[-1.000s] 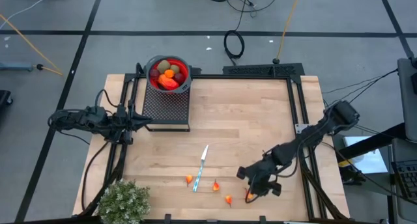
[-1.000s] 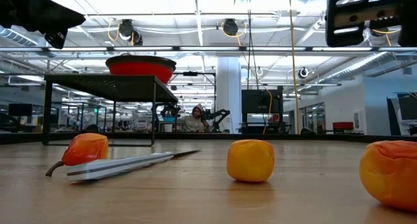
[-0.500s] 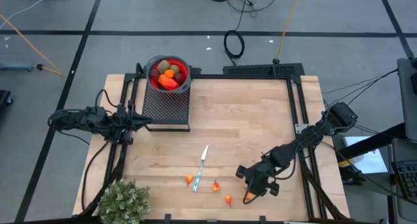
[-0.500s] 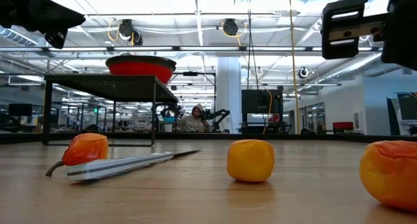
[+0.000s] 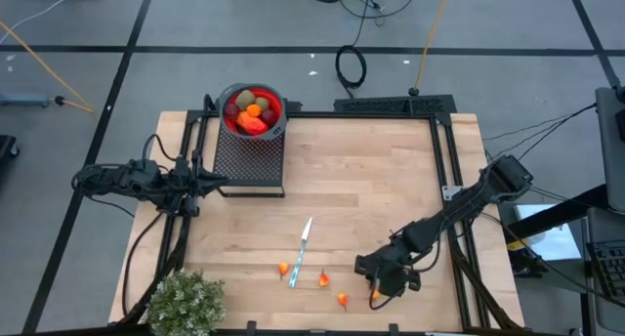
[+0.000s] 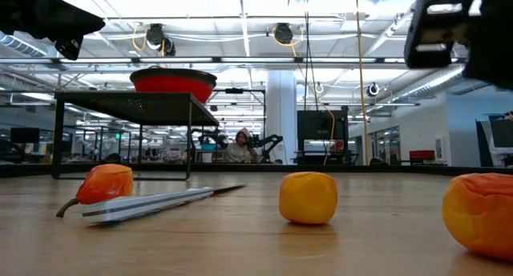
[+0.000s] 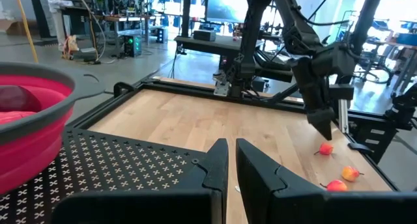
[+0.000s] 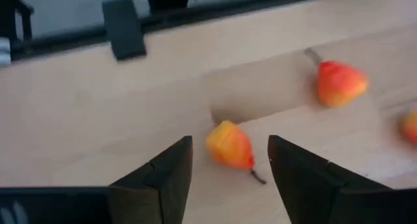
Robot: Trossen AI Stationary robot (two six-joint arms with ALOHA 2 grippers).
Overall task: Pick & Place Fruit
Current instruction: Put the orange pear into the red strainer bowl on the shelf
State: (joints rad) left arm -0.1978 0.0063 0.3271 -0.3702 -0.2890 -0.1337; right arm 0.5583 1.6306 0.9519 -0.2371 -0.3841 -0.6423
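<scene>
A small orange-red fruit (image 8: 230, 147) lies on the wooden table near its front right. My right gripper (image 8: 229, 138) hangs over it, slanting down and open, with one finger on each side of the fruit and neither touching it. Three more small fruits (image 5: 283, 270), (image 5: 323, 277), (image 5: 342, 299) lie to its left, beside a knife (image 5: 303, 250). A red bowl (image 5: 252, 109) holding several fruits stands on a black perforated stand (image 5: 249, 155) at the far left. My left gripper (image 7: 228, 164) waits shut and level beside that stand.
A bushy grey-green plant (image 5: 186, 302) stands at the near left corner. A black frame (image 5: 444, 160) runs along the table's far and right edges. Bare wood (image 5: 371, 189) lies between the stand and the right arm.
My right gripper has rolled a little about its own axis above the orange-red fruit and has opened its fingers. The fruit and the other things have stayed where they were.
</scene>
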